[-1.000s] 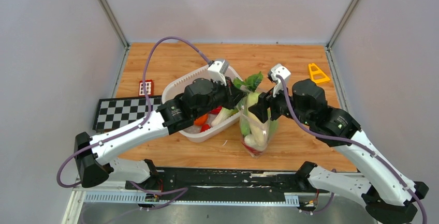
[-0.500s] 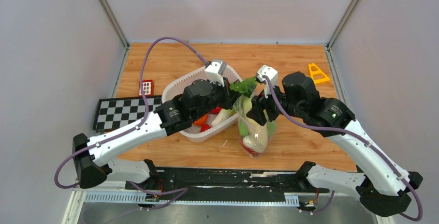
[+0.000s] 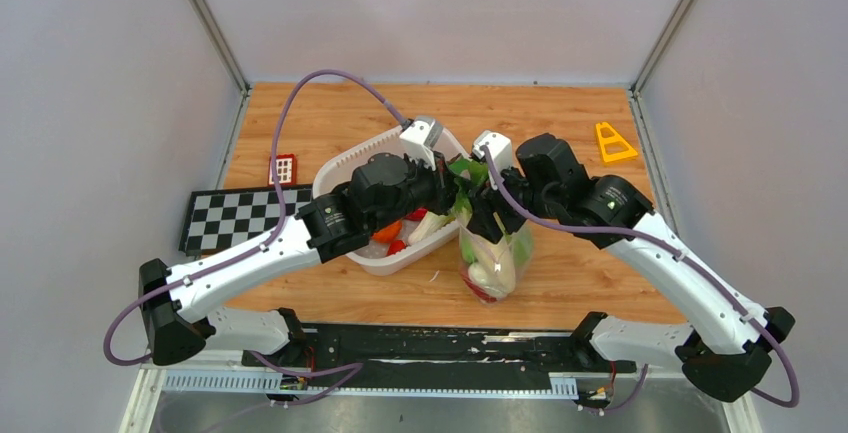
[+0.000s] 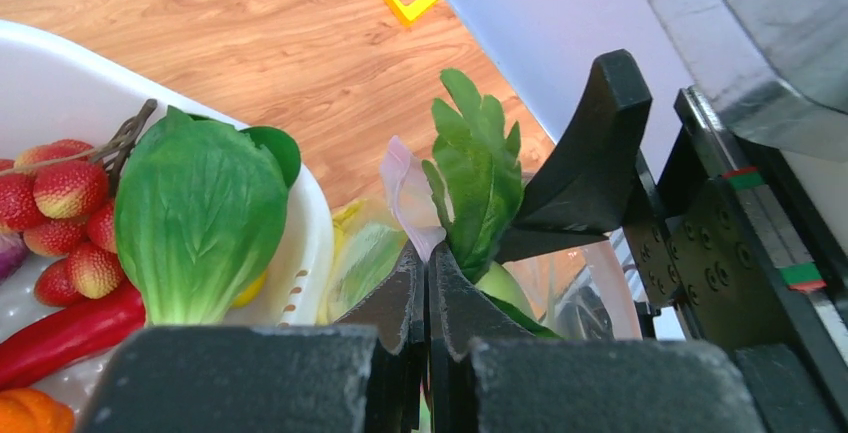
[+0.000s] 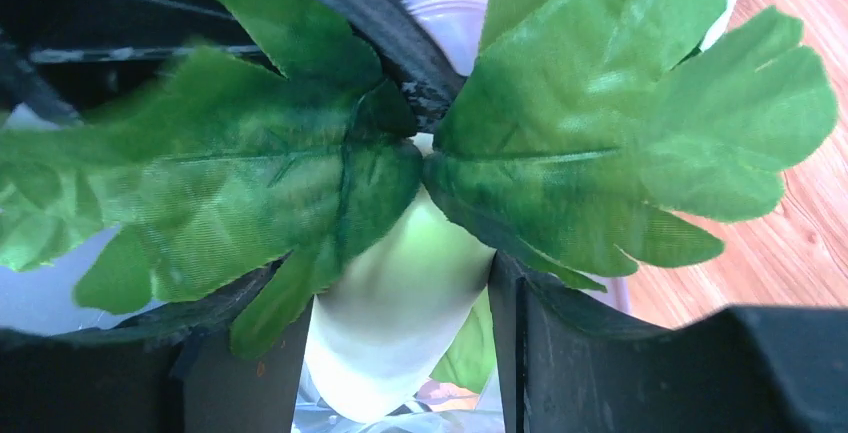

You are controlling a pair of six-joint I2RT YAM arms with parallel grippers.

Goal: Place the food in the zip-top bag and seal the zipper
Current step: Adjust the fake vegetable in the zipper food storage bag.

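Observation:
The clear zip-top bag (image 3: 495, 263) stands upright right of the white tub, with food inside. My left gripper (image 3: 452, 196) is shut on the bag's pale pink zipper edge (image 4: 405, 178) and holds the mouth up. My right gripper (image 3: 488, 215) holds the long white radish (image 5: 400, 323), a finger (image 5: 560, 353) on each side. The radish's white end points down into the bag mouth. Its green leaves (image 5: 600, 143) spread over the fingers and also show in the left wrist view (image 4: 475, 188). More food lies in the tub: a green leafy piece (image 4: 200, 218), red berries (image 4: 65, 193) and a red pepper (image 4: 60, 328).
The white tub (image 3: 340, 168) stands left of the bag, under my left arm. A yellow triangle (image 3: 612, 141) lies at the back right. A checkerboard (image 3: 235, 215) and a small red block (image 3: 283, 168) lie at the left. Walls close in three sides.
My right gripper has moved left and down with the radish, bringing its leaves down to the bag mouth. My left gripper has stayed on the bag edge.

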